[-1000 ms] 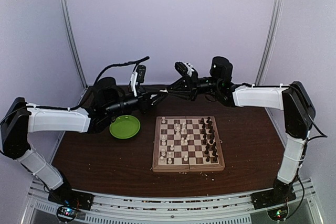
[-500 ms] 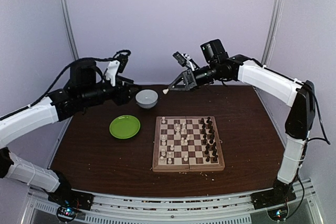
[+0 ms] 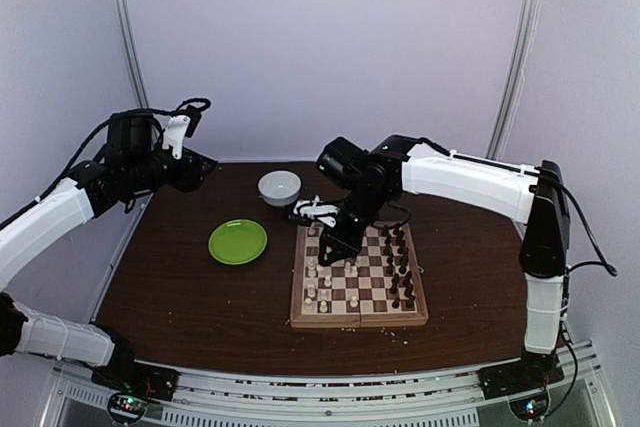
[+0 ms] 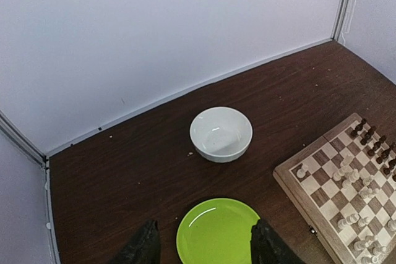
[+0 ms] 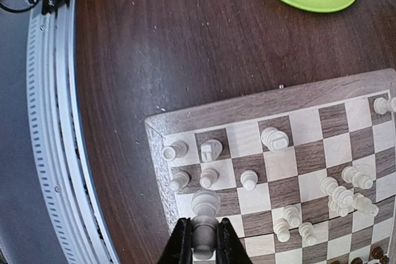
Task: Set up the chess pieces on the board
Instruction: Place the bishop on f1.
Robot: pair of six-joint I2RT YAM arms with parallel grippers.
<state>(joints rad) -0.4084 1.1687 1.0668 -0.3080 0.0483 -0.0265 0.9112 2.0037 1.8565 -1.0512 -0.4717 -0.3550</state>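
Observation:
The board (image 3: 358,319) lies at the table's middle. Cream-white chess pieces (image 3: 322,277) stand on its left half and dark pieces (image 3: 399,265) on its right. My right gripper (image 3: 330,244) hangs over the board's near-left part. In the right wrist view it (image 5: 204,240) is shut on a cream-white piece (image 5: 205,205), held above the board's edge squares (image 5: 247,107) beside several standing white pieces (image 5: 211,149). My left gripper (image 3: 204,169) is raised at the far left. In the left wrist view it (image 4: 204,246) is open and empty, and the board (image 4: 291,180) shows at the right.
A white bowl (image 3: 279,187) stands behind the board; it looks empty in the left wrist view (image 4: 221,134). A round green plate (image 3: 238,242) lies left of the board and below my left fingers (image 4: 216,233). The metal rail (image 5: 55,122) marks the table's near edge.
My right arm swung down from the back wall to the board's near-left part, carrying the white piece. My left arm drew back to the left, uncovering the bowl.

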